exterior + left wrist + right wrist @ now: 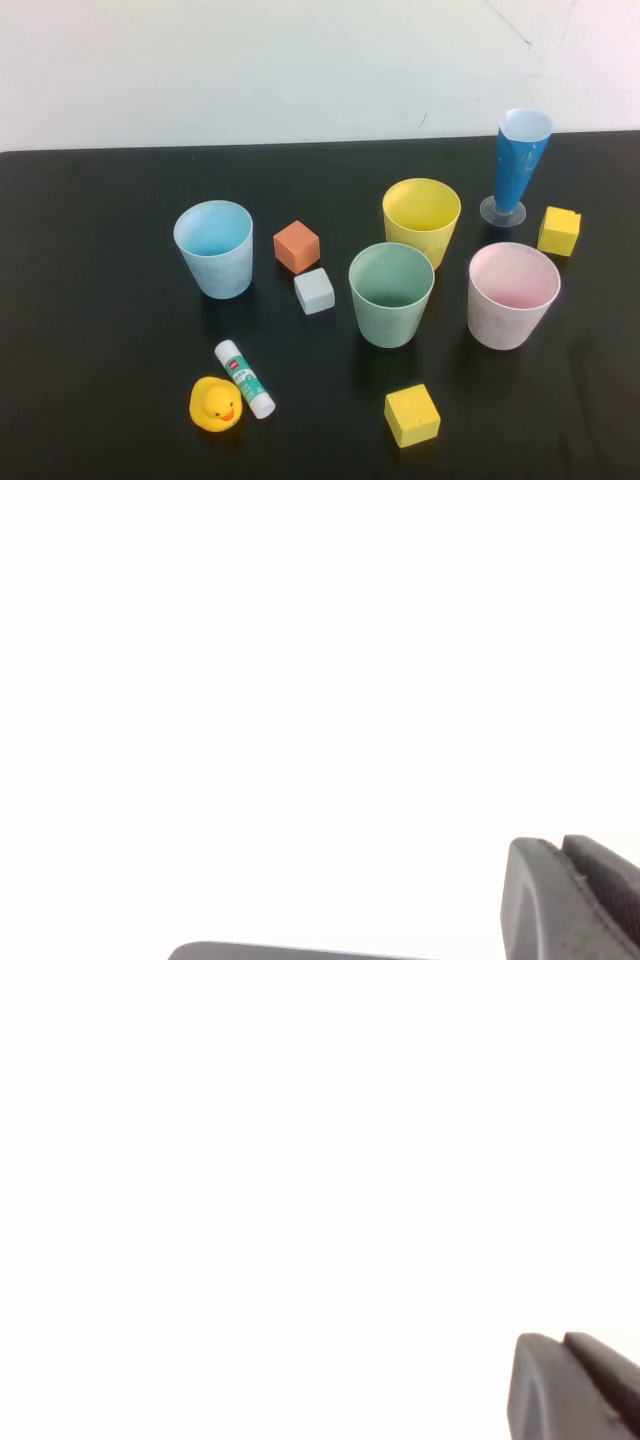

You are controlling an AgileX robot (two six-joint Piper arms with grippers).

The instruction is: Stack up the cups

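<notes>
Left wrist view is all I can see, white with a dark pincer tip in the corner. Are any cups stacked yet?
Observer: No. In the high view the light blue cup, yellow cup, green cup and pink cup stand apart, upright, on the black table.
Operator: Where are the arms?
Observer: Neither shows over the table. The right pincer, shut, faces blank white in its own wrist view, like your left pincer, also shut.
Operator: Anything between the cups?
Observer: An orange block and a grey block lie between the light blue cup and the green cup.
</notes>
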